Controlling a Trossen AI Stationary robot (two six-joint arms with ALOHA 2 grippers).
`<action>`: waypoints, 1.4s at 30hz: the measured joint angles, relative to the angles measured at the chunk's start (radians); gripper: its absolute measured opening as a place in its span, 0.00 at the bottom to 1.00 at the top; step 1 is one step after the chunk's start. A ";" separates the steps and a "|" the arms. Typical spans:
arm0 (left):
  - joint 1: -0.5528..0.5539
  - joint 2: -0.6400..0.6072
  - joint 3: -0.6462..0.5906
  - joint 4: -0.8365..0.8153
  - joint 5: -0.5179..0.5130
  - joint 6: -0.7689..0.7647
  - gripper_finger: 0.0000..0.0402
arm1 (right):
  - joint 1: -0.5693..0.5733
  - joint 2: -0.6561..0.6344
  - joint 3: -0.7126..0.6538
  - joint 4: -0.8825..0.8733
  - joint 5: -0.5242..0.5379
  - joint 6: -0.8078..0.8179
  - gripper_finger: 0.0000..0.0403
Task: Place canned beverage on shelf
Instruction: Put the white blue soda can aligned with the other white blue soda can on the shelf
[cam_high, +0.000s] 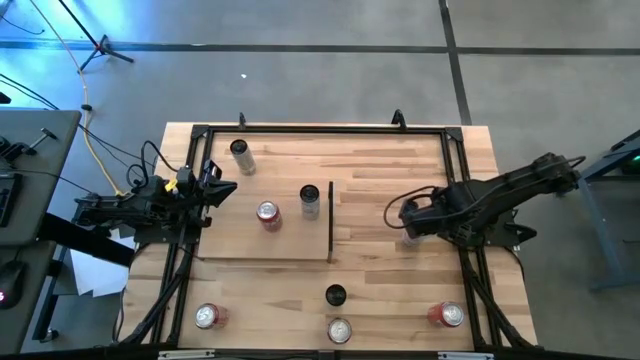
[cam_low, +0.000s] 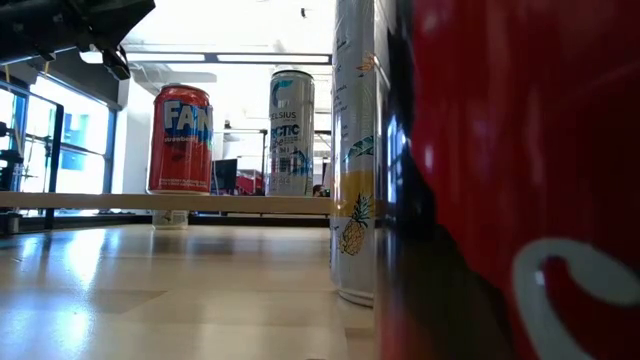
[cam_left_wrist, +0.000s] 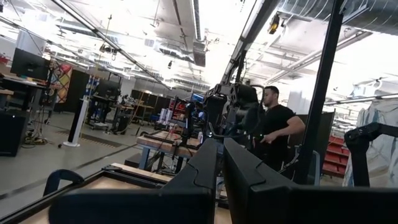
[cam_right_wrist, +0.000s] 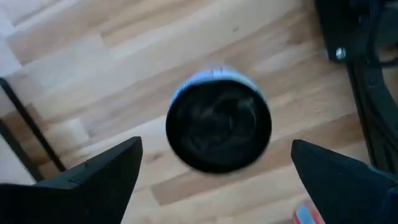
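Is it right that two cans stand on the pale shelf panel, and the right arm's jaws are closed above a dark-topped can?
Not quite: the jaws are open. The right wrist view shows the right gripper spread wide either side of the dark-topped can, not touching it. Two cans do stand on the shelf.

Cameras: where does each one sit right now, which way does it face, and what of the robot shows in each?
High view: overhead, straight down on the table; both arms show, left gripper at the left edge, right gripper right of the shelf.
Low view: at tabletop height, level across; a dark arm part shows top left.
Left wrist view: faces out into the room, where a person stands; own fingers shut.
Right wrist view: looks down on a dark-topped can between its open fingers.
Shared: high and low views both show the red can on the shelf.
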 joint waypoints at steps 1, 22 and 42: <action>0.000 0.000 0.000 0.000 0.000 0.000 0.02 | -0.005 0.000 -0.006 -0.003 0.013 -0.001 0.99; 0.000 0.000 0.000 0.000 0.000 0.000 0.02 | -0.058 0.001 -0.123 0.126 0.051 -0.078 0.70; 0.000 0.000 0.000 0.000 0.000 0.000 0.02 | -0.058 0.016 0.110 0.115 0.106 -0.274 0.60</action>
